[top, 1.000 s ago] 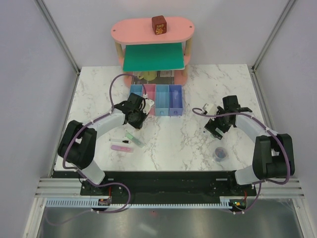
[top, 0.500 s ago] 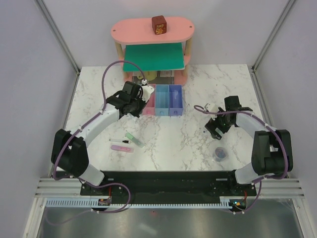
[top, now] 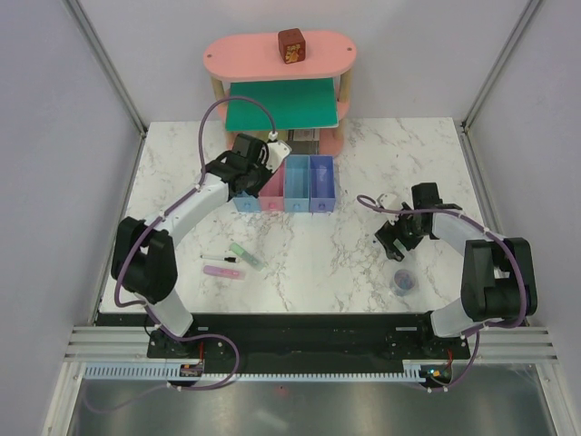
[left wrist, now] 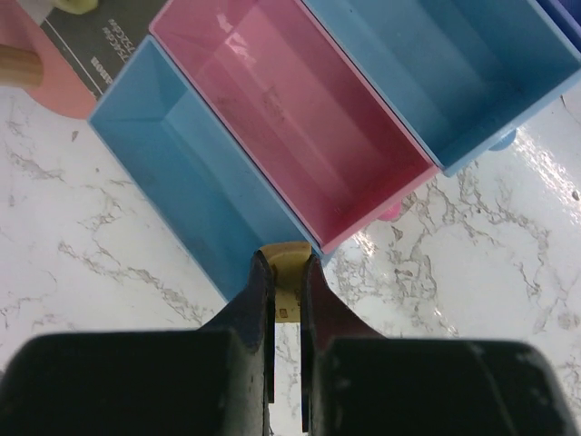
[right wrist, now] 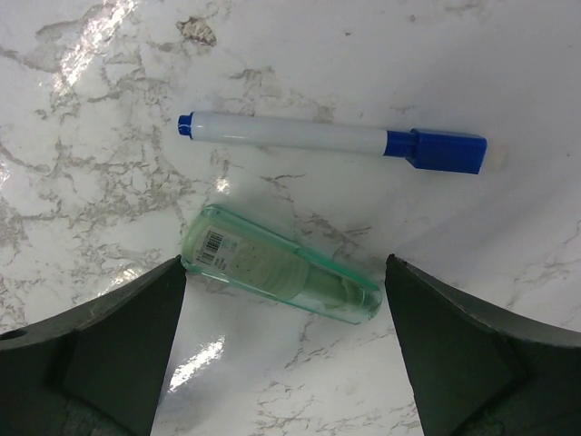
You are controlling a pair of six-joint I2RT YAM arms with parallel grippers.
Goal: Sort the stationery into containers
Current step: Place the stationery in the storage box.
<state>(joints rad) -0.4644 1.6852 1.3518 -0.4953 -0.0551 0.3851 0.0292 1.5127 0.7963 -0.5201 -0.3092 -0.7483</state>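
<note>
A white marble-patterned table (top: 309, 263) fills the floor of a cell closed in by pale grey wall panels on metal posts. At its far edge stands a pink and green shelf unit (top: 280, 56) with one dark red cube with yellow marks (top: 290, 45) on top.

In front of it sits one row of four joined narrow plastic bins: light blue bin (left wrist: 182, 173), pink bin (left wrist: 300, 118), blue bin (left wrist: 454, 64) and violet-blue bin (top: 321, 182). All that shows of their insides is bare.

The left gripper (left wrist: 286, 282) is clenched on one tiny yellow cube (left wrist: 289, 271), held over the near corner where the light blue and pink bins meet.

The right gripper (right wrist: 283, 268) is spread wide, its fingers either side of a mint-green marker (right wrist: 277, 272) lying on the marble. One white pen with a blue cap (right wrist: 336, 141) lies just beyond.

A second mint-green marker (top: 247, 253), one thin black pen (top: 218, 257) and one pink flat stick (top: 222, 271) lie near the left front. One round purple-grey roll (top: 404, 282) lies near the right gripper.
</note>
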